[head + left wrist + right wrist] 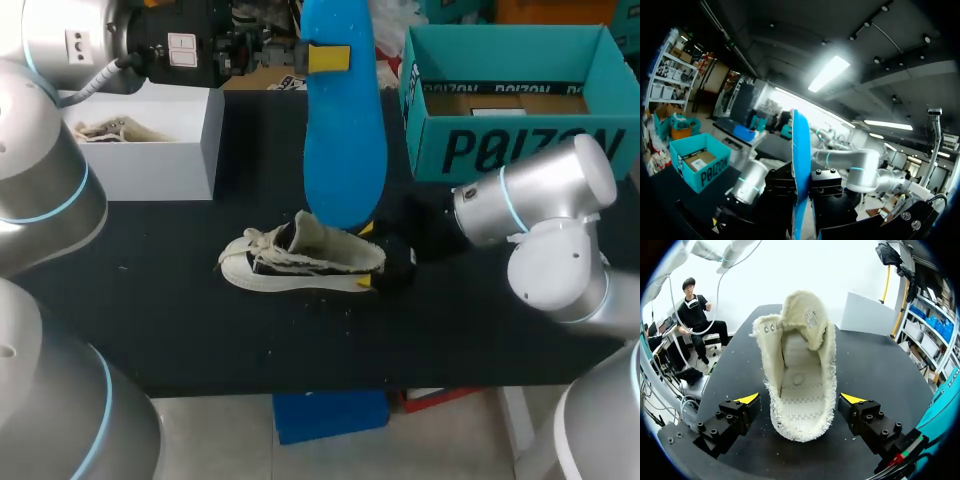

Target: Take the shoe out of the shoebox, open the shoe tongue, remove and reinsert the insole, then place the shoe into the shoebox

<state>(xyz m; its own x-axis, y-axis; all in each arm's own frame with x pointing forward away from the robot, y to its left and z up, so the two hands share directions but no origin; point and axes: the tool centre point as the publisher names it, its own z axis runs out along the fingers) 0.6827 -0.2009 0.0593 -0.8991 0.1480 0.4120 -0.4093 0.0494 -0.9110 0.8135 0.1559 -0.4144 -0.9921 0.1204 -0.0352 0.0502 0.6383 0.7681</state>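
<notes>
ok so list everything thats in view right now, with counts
shoe: 1, cream with a white sole, on its sole mid-table, tongue pulled open, nothing inside
insole: 1, blue, held upright in the air above the shoe
shoebox: 1, teal, open, far right of the table
white box: 1, white, open, far left of the table, something cream lying in it
table: 1, black
left fingers: 2, yellow-tipped, shut on the insole near its middle
right fingers: 2, yellow-tipped, open, one on each side of the shoe's heel, not touching it
</notes>
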